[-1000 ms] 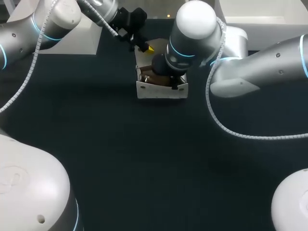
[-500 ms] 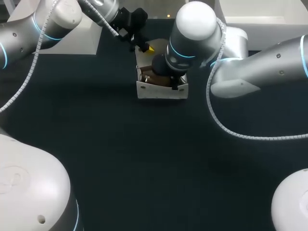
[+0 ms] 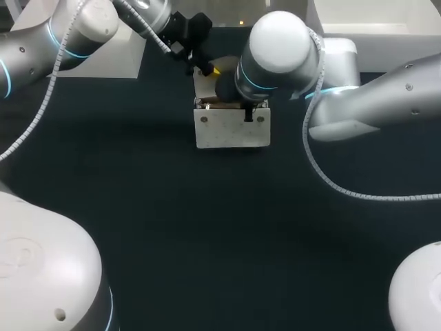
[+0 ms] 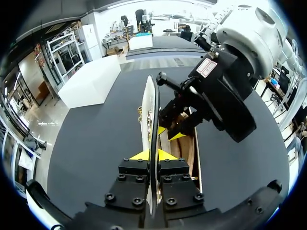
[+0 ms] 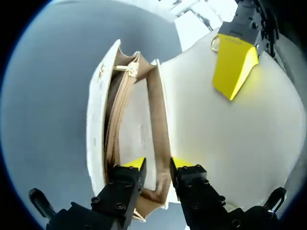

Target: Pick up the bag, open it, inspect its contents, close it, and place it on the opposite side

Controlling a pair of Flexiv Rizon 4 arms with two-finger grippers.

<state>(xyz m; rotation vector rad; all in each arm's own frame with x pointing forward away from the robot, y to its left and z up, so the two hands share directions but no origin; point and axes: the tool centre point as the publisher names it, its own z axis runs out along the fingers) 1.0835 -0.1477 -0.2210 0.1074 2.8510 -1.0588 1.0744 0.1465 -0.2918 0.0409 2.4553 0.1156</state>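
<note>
White bag (image 3: 231,129) stands on the dark table (image 3: 207,234), toward the far middle, between the two arms; mouth open and facing up; front face plain white, two small dark fittings near its top edge.

Left arm enters from the far left corner; left gripper (image 4: 154,155) at the bag's far-left rim; jaws narrow, pinched on the raised white flap (image 4: 148,103); a thin dark strip runs along the flap's edge between the yellow tips; flap stands upright, seen edge-on from the left wrist.

Right arm enters from the right side; its wrist hangs directly over the bag and covers much of the opening in the head view; right gripper (image 5: 157,164) points down into the mouth; jaws narrow, one finger on each side of a tan inner wall (image 5: 157,115), still closing on it.

Right wrist view: interior lined tan; a zipper (image 5: 116,120) runs along a pocket beside the wall between the fingers; contents cannot be made out; one yellow tip of the left gripper shows ahead, against the white flap.

Left wrist view: right gripper's yellow tips sit inside the open bag, just ahead of the left gripper's own fingers; the two grippers near each other, contact between them not discernible.
</note>
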